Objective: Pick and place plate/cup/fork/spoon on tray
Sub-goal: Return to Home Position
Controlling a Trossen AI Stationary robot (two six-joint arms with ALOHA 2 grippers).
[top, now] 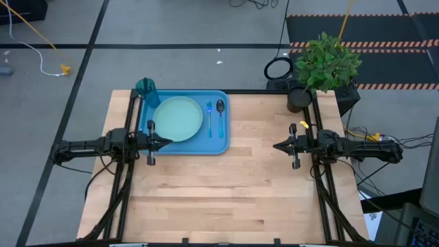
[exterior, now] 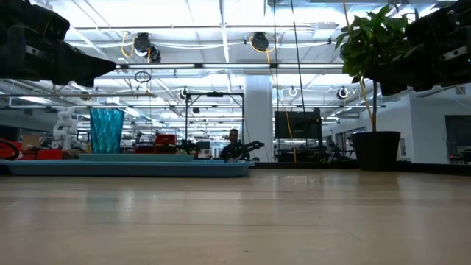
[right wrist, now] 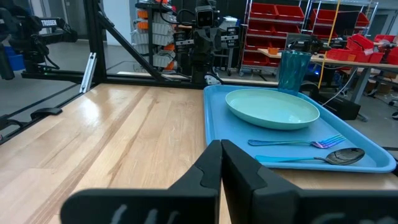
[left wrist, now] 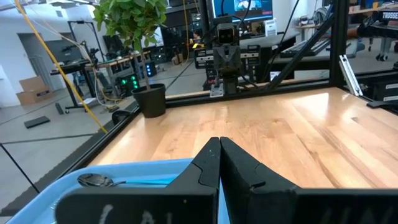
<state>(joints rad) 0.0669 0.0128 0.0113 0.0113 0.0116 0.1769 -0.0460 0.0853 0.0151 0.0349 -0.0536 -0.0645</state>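
Tray [top: 206,145] on the table's [top: 260,192] far left. In it: plate [top: 178,118] centre, cup [top: 146,87] far-left corner, fork [top: 209,116] then spoon [top: 220,115] right of plate. Plant [top: 328,62] at far-right corner.

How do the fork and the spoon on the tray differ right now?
The fork ends in short tines; the spoon in a dark shiny oval bowl. The fork lies beside the plate; the spoon lies beyond it, nearer the edge of the tray. Both lie flat, side by side, heads pointing the same way.
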